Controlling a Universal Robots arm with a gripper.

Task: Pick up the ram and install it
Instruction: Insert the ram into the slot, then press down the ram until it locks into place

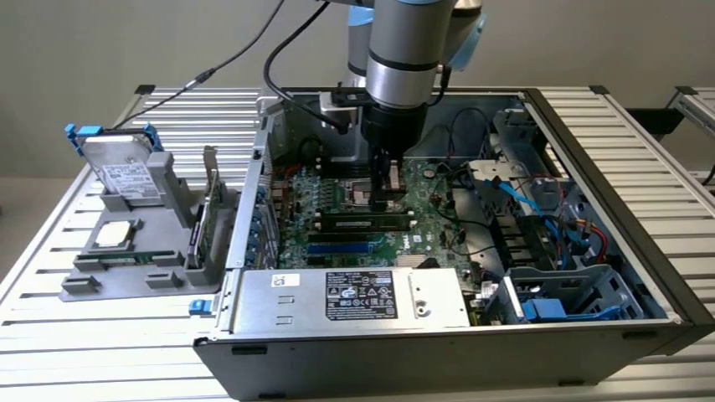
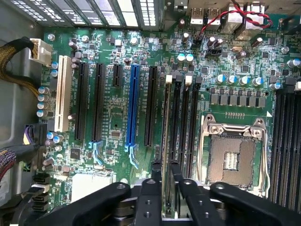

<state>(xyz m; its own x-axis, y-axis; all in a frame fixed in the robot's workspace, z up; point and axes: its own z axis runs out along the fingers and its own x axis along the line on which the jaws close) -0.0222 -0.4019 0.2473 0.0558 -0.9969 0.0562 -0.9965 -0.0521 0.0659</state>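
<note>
- Wrist view: the black two-fingered claw (image 2: 165, 169) is drawn in narrow, and the upper edge of the ram (image 2: 165, 141) runs straight between its fingers. I read that as the claw closing on the stick, not yet pinching it.
- Exterior view: the claw (image 1: 389, 199) reaches down into the open grey metal computer case (image 1: 447, 335), which sits on the slatted aluminium bench (image 1: 654, 151). The ram (image 1: 363, 222) stands on edge directly beneath the claw, in a memory slot of the green motherboard (image 1: 441, 205). Whether it is fully seated I cannot tell.
- The empty square silver-framed processor socket (image 2: 231, 157) lies just beside the claw, with more black memory slots between the two.
- Handling, as I judge it: the ram should be light and stiff but fragile. It would be easy to crack if twisted and liable to bind if tilted in the slot. The bare top edge near mid-length looks the soundest place to hold, with the faces squeezed flat and the bottom contacts left untouched.
- Looks: it is a long, narrow, thin board, showing a dark face with a small pale label in the exterior view. Edge-on in the wrist view it is a slim line.
</note>
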